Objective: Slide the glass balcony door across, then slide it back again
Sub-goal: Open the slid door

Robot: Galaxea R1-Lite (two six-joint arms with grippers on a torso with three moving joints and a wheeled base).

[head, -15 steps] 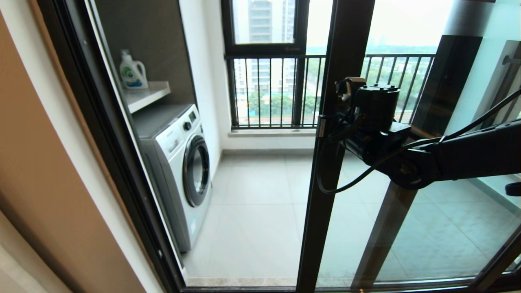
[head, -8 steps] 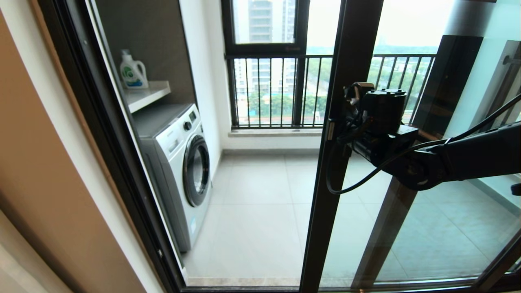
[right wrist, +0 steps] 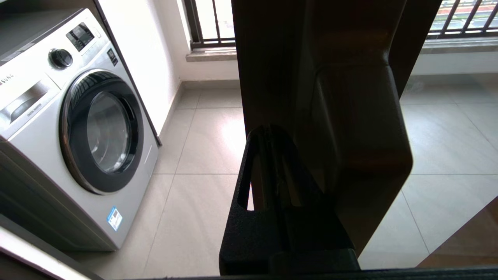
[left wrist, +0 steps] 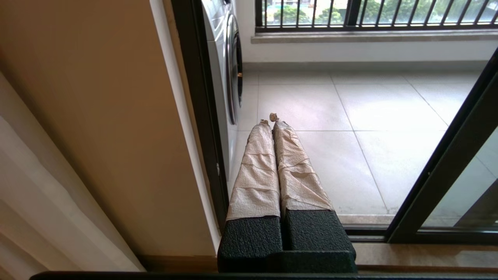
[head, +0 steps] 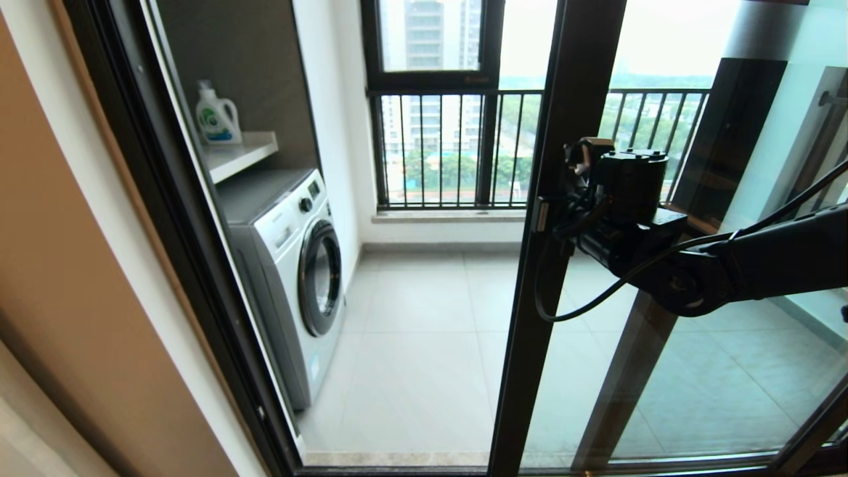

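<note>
Head view: the dark-brown-framed glass balcony door (head: 540,278) stands partway across the doorway, leaving a wide gap toward the white front-loading washing machine (head: 291,265). The right gripper (head: 553,212) presses against the door's dark bar handle (right wrist: 358,147); whether its fingers grip it cannot be told. The left gripper (left wrist: 272,124), its tape-wrapped fingers pressed together on nothing, idles low beside the doorway. Sliding apparently remains unfinished.

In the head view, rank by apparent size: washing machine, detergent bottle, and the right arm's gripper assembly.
1. Washing machine, largest by far.
2. Right gripper assembly at the glass balcony door edge, though nearness to the camera inflates it.
3. Detergent bottle on the shelf, smallest.
</note>
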